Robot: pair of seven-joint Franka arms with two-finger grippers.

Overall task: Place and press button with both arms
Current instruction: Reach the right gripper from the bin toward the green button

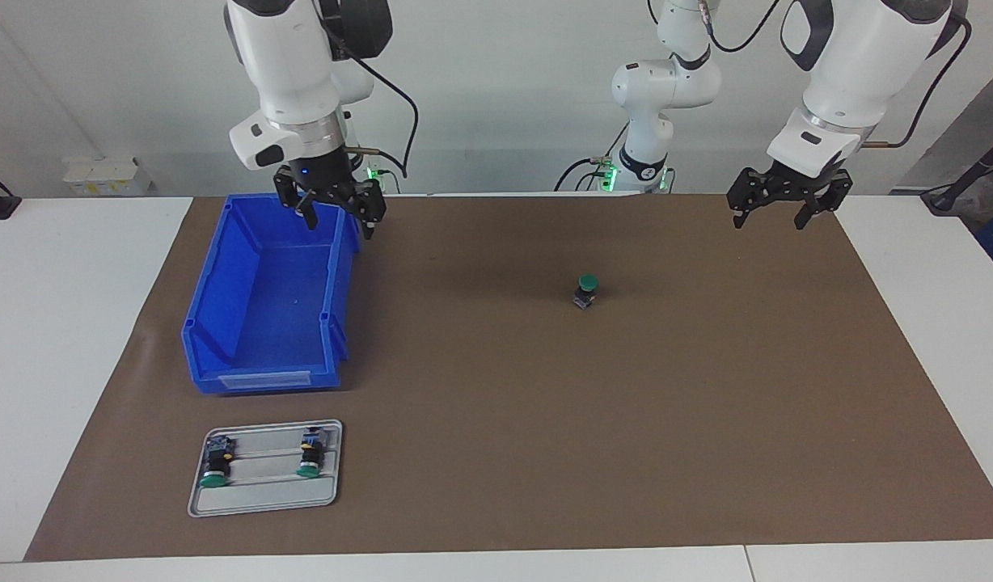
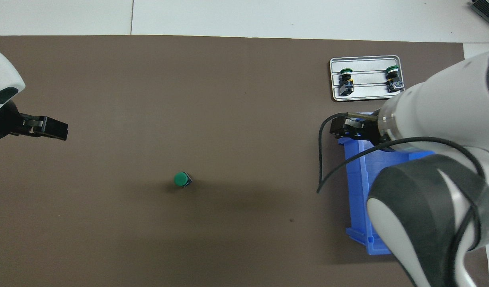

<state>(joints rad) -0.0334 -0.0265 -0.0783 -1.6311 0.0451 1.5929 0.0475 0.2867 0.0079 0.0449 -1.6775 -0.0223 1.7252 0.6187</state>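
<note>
Standing upright on the brown mat (image 1: 545,420), green mushroom cap on top, the button (image 1: 585,292) shows a short black body and a blue-grey base touching the mat. It sits alone mid-table, well apart from both grippers. The left gripper (image 1: 779,217) hangs empty over the mat's edge at its own end, jaws spread wide. The right gripper (image 1: 339,217) hovers over the blue bin (image 1: 221,323), jaws apart, holding nothing. Two more buttons (image 1: 216,462) lie on the grey tray (image 1: 262,499).
</note>
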